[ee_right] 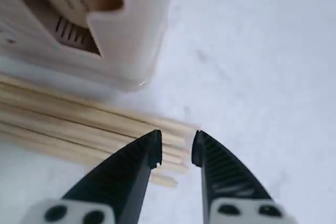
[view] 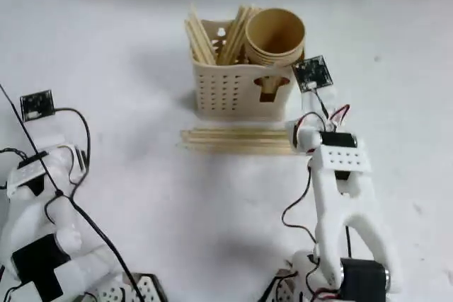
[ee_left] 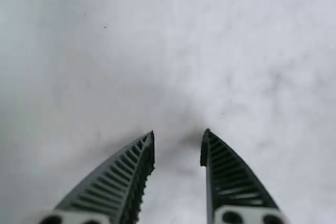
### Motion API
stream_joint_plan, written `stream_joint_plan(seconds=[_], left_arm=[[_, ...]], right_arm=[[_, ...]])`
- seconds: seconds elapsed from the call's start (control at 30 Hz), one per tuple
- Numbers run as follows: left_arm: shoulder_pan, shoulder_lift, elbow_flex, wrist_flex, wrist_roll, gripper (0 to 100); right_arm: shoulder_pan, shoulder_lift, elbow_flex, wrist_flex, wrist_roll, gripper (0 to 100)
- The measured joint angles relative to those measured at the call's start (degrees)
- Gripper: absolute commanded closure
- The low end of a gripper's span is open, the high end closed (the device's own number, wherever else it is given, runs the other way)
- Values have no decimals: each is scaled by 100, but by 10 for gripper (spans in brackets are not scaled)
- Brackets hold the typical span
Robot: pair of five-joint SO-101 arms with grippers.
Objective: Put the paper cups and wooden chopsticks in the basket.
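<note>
Right gripper [ee_right: 176, 141] & left gripper [ee_left: 178, 136] apart; 1 basket [view: 233, 95] w/ 1 cup stack [view: 274, 33], loose chopsticks [view: 233, 141] beside.

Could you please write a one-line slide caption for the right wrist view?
Right gripper, open, at the ends of wooden chopsticks lying beside the basket.

Bright, even light falls from overhead, and the white table [view: 141, 47] is close to washed out in the high view. Shadows are soft-edged: a faint grey one lies beside the basket [view: 233, 93] on the side away from the right gripper [ee_right: 176, 148], and a wider one spreads under that arm. Just beyond the tips of the left gripper [ee_left: 177, 145] a dim smudge darkens the table. Ahead of the right gripper the basket's foot shades the wooden chopsticks [ee_right: 79, 124]; the room beyond the table is dark
</note>
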Motion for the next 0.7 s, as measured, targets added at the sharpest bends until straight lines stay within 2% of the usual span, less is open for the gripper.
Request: stream_joint_plan(seconds=[0.17,0.37,0.7], left_arm=[[0,0,0,0,0,843],[0,0,0,0,0,843],[0,0,0,0,0,843]], right_arm=[[-9,1160,-176,-782,0,894],[97,2268,-1046,-958,-9,894],[149,1820,-651,-475,-9,894]])
